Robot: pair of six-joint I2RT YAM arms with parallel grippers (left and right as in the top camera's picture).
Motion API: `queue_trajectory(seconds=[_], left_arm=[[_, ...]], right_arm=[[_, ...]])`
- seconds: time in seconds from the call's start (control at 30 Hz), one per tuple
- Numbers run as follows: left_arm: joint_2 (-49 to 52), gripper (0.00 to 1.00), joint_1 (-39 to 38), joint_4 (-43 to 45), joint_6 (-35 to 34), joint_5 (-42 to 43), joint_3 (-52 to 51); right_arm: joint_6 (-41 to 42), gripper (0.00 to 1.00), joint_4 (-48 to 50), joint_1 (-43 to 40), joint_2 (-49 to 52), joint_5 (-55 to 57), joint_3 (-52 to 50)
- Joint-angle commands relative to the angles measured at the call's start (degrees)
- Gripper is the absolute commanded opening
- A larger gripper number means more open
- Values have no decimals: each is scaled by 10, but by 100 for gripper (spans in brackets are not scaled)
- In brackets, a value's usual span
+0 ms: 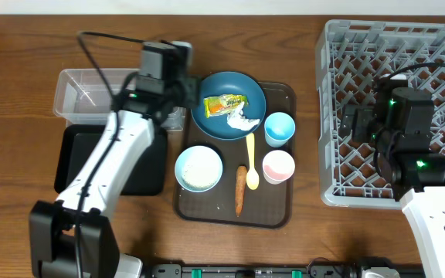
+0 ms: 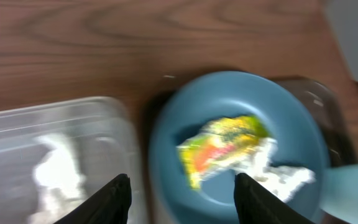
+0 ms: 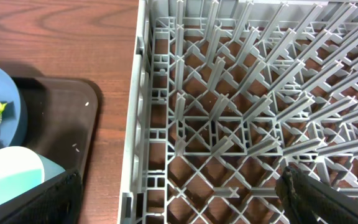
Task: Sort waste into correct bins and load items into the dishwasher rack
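My left gripper (image 2: 182,190) hangs open and empty over the gap between the clear tub (image 2: 48,137) and the dark blue plate (image 2: 229,93). A white crumpled piece (image 2: 58,174) lies in the tub. On the plate (image 1: 228,85) lie the green-orange wrapper (image 1: 225,102) and a white tissue (image 1: 242,120). The black tray (image 1: 141,174) lies under my left arm. White bowl (image 1: 199,168), yellow spoon (image 1: 251,158), carrot (image 1: 240,189), light blue cup (image 1: 280,128) and pink cup (image 1: 278,165) rest on the brown tray. My right gripper (image 3: 182,199) stands wide open above the grey rack (image 3: 229,93), at its left side.
The brown serving tray (image 1: 276,220) sits mid-table between the bins and the rack (image 1: 408,46). A strip of bare wooden table (image 3: 114,143) separates this tray from the rack's left wall. The left wrist view is motion-blurred.
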Motion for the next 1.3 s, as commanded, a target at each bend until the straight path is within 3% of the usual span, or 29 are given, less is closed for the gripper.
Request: queue_trajectory(seconds=[0.0,0.2,0.27,0.57,0.6,0.7,0.8,1.07,1.27], left_arm=[[30,55,-35,0,8,23,4],[93,56,-94,7,8,22,4],[115,61,-111,14,8,22,4],[196,63,-133,52,7,22,4],[200,59,-133,52,7,22,4],[201,26,-133,52,8,22,4],[190,11,-133,54,8,15,4],[83,7,-113,8,8,-53,4],[-15,7,-45,-22,8,-120,4]], right_arm=[[6,99,0,4,2,-1,12],[6,99,0,4,2,-1,12],[6,99,-1,4,2,-1,12],[6,99,-5,4,2,-1,12],[6,99,-6,4,2,-1,12],[6,99,-10,4,2,-1,12],[6,99,-9,4,2,-1,12],[6,99,-10,4,2,0,12],[6,99,-10,3,2,0,12]])
